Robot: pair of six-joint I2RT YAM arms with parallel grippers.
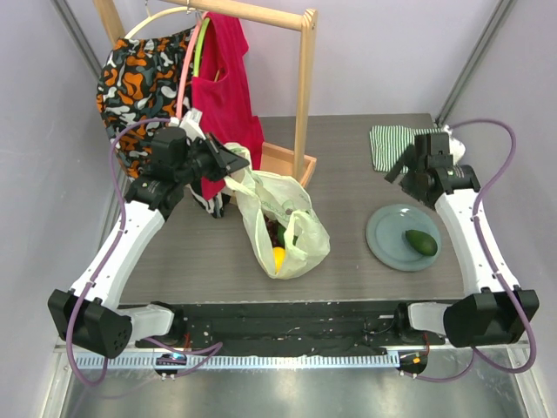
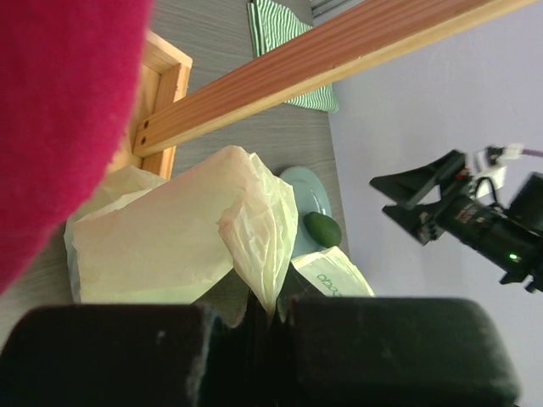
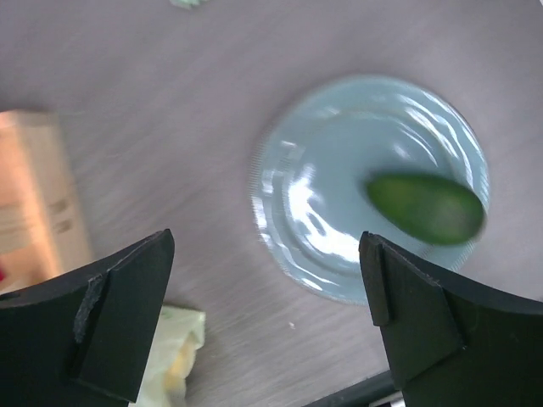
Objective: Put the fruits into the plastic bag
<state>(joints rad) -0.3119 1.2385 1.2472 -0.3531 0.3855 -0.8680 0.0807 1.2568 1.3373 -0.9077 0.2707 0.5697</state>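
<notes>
"Looking at your left gripper first: its jaws are pressed together on a fold of the thin, pale-green translucent plastic bag, up at the bag's rim."

"And where does the bag sit?"

"Near the middle of the grey wood-grain table, with its mouth held up toward your left arm. It is just in front of the wooden clothes rack, which carries the red garment and the orange-and-black patterned garment. Through the film you can make out a round yellow-orange citrus at the bottom and a dark red-purple grape bunch above it."

"What about the other claw?"

"Your right gripper stands wide open, with nothing between its black fingers. It hangs above the round grey-blue plate without touching it."

"Anything on that plate?"

"One smooth green avocado lies on its side toward the plate's edge, apart from both fingers. The plate is well to the right of the bag, and the green-and-white striped folded cloth lies behind the plate near the table's far edge."
</notes>
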